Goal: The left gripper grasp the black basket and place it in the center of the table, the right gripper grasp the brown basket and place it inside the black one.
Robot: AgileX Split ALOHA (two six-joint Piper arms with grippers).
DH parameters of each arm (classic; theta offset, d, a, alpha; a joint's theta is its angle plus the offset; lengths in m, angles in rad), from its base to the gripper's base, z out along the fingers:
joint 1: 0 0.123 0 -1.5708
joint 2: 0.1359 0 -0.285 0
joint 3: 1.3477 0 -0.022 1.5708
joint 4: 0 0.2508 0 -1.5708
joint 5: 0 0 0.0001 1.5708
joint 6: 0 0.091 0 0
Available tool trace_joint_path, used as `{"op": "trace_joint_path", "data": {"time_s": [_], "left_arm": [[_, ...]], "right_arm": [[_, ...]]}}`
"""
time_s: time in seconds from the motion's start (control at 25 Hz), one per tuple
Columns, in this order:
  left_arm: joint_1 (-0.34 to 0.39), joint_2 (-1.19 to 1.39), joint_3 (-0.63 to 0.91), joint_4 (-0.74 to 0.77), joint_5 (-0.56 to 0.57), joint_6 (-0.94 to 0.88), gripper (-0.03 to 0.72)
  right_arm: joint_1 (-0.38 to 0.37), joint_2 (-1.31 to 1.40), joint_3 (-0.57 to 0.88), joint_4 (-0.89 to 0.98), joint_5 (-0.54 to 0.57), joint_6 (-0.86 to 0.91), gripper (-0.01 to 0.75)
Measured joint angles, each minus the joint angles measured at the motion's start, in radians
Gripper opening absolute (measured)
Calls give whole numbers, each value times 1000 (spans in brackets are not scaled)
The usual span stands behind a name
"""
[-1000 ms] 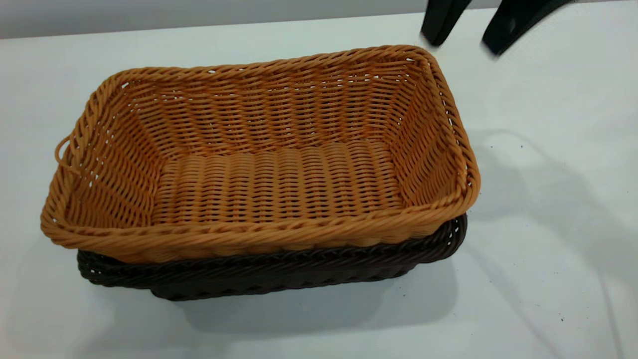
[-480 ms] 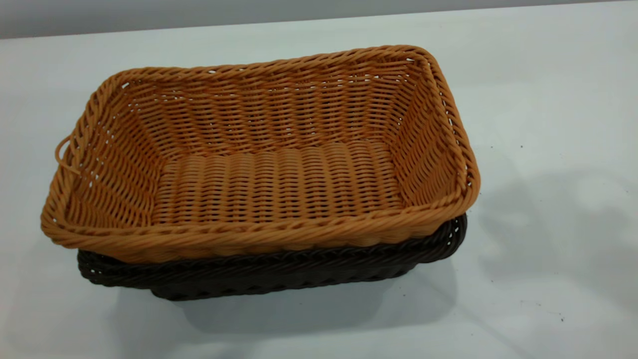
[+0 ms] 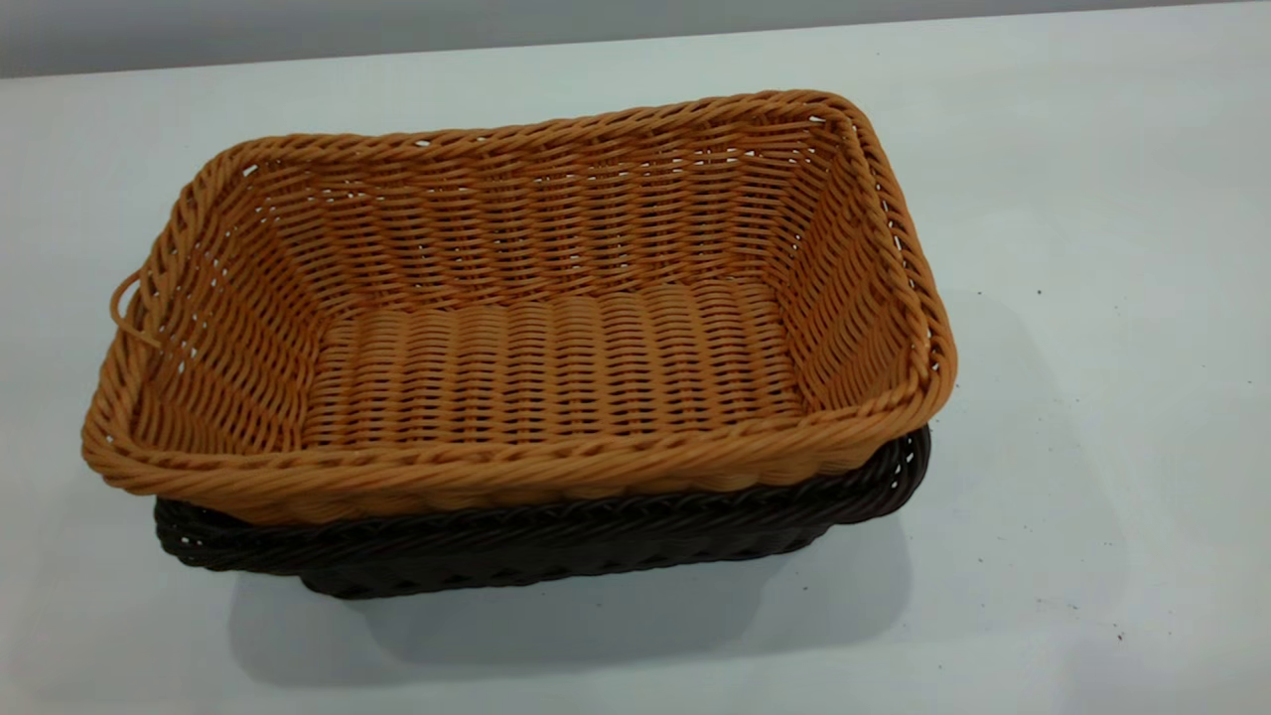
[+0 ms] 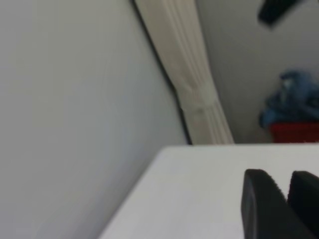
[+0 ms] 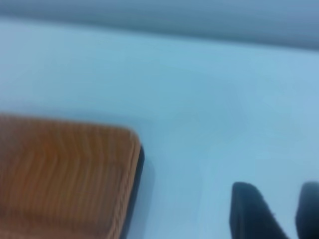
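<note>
The brown basket (image 3: pixel 556 367) sits nested inside the black basket (image 3: pixel 556 541) on the white table (image 3: pixel 1092 199). Only the black basket's rim and lower wall show beneath it. A small loop sticks out at the brown basket's left end. Neither gripper appears in the exterior view. In the right wrist view my right gripper (image 5: pixel 276 186) hovers open over bare table, apart from a corner of the brown basket (image 5: pixel 65 174) and the black basket's rim (image 5: pixel 138 169). My left gripper (image 4: pixel 281 174) is over the table near an edge, its fingers close together and holding nothing.
Bare tabletop surrounds the baskets on all sides. The left wrist view shows a grey wall, a cream curtain (image 4: pixel 192 74), and a blue cloth (image 4: pixel 294 102) on a red box (image 4: pixel 294 132) beyond the table edge.
The right gripper's two fingers, at the exterior view's top right a second ago, have left that view. Its shadow on the table has gone too. The baskets have not moved.
</note>
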Motion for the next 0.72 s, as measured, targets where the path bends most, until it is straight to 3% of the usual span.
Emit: {"op": "trace_joint_path", "data": {"time_s": [0.24, 0.44, 0.72], "left_arm": [[0, -71, 0, 344, 239, -370, 26], [0, -168, -1, 612, 450, -661, 20], [0, -306, -2, 725, 694, -859, 20]], "right_arm": [[0, -174, 1, 22, 25, 64, 92], [0, -248, 1, 79, 23, 56, 74], [-2, -318, 3, 104, 20, -79, 73]]}}
